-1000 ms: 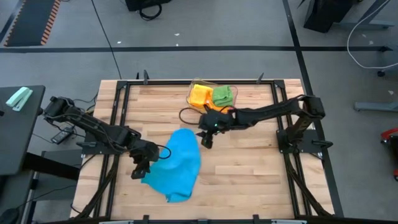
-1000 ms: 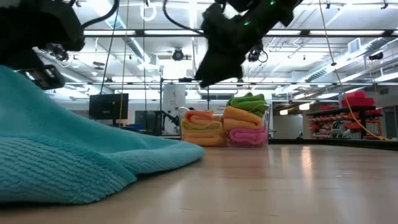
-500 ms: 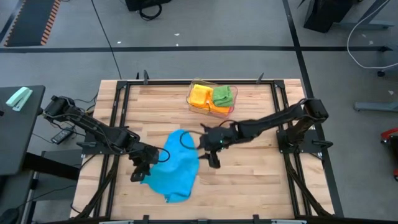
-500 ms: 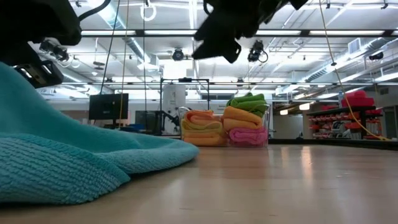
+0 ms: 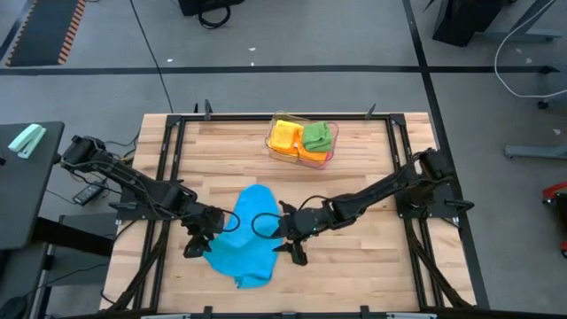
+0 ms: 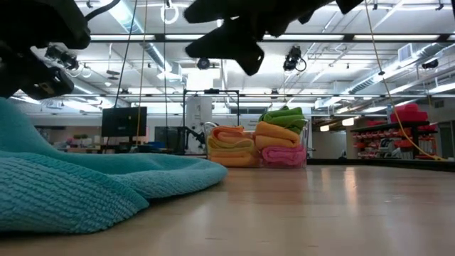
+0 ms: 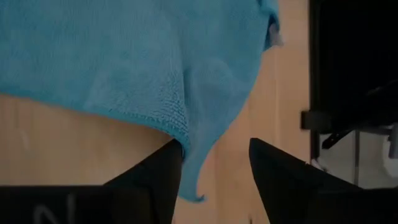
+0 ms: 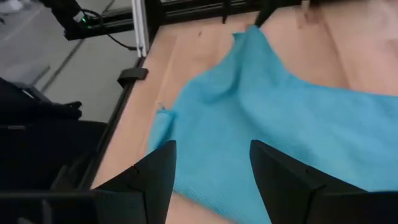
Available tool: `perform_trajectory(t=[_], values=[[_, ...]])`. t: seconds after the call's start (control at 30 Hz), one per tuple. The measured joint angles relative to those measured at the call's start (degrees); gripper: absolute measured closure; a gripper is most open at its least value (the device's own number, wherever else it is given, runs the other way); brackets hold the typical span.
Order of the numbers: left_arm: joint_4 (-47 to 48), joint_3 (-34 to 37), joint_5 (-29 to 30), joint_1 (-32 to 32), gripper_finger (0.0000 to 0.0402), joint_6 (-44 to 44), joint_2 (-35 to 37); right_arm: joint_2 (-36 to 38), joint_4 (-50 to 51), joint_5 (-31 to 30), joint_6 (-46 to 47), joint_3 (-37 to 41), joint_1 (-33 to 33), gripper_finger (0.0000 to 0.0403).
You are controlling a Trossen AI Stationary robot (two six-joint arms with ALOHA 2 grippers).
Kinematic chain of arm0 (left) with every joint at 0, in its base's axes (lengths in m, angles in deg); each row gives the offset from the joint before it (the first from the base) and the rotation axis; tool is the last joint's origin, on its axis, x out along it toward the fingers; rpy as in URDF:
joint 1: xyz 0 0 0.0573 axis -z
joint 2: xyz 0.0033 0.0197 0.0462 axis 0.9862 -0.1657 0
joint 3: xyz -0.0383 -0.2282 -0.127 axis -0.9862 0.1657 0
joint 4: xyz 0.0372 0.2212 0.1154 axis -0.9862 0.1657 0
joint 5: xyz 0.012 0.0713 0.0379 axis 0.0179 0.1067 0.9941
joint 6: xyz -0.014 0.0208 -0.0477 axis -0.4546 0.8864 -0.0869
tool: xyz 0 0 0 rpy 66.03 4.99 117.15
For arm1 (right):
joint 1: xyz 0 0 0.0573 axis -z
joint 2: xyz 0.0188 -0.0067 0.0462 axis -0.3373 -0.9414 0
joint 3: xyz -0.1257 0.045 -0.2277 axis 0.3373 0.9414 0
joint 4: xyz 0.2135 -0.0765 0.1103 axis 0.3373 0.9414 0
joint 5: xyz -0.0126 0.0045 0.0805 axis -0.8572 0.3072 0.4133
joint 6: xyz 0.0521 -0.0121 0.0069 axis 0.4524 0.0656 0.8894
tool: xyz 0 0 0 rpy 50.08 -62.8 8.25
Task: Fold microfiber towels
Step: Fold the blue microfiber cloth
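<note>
A blue microfiber towel (image 5: 248,237) lies crumpled on the wooden table, left of centre and toward the near edge. My left gripper (image 5: 197,244) stands open at the towel's left side. In its wrist view the towel's corner (image 7: 189,180) hangs between the two fingers. My right gripper (image 5: 292,251) hovers open over the towel's right edge, well above the table in the low view (image 6: 238,53). The right wrist view shows the towel (image 8: 280,112) spread beyond the open fingers. My left gripper is open around the towel's corner. The cloth's hemmed edge (image 7: 180,134) runs down by the inner side of one finger (image 7: 163,165), and I cannot tell whether they touch. The fingers slant down from the table's left. The rest of the towel lies on the table.
A clear tray (image 5: 335,149) at the table's far middle holds folded orange (image 5: 285,135) and green (image 5: 317,135) towels, with pink at the bottom (image 6: 283,156). A black frame (image 5: 168,177) runs round the table. Bare wood lies right of the blue towel.
My right gripper has swung from beside the tray toward the table's near edge and left, ending over the blue towel's right edge. The towel's raised left part has sagged lower in the low view.
</note>
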Motion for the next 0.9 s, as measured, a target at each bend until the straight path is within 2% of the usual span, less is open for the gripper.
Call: perform_trajectory(t=[0.17, 0.37, 0.73, 0.9], values=[[0.49, -0.06, 0.58, 0.61, 0.0210, -2.68, 0.03, -5.27, -2.52, -0.02, 1.47, -2.43, -1.43, 0.0190], [-1.65, -0.06, 0.74, 4.52, 0.0230, -3.96, -0.19, -12.08, -2.34, -0.02, 1.57, -7.13, -2.95, 0.0190], [-2.21, -0.05, 2.36, 6.16, 0.0258, -6.92, -0.19, -22.61, -2.35, -0.13, -4.50, -16.81, -3.40, 0.0190], [-2.19, -0.04, 2.36, 6.14, 0.0266, -6.74, -0.19, -24.80, 3.68, 0.00, -6.95, -18.80, -4.28, 0.0190]])
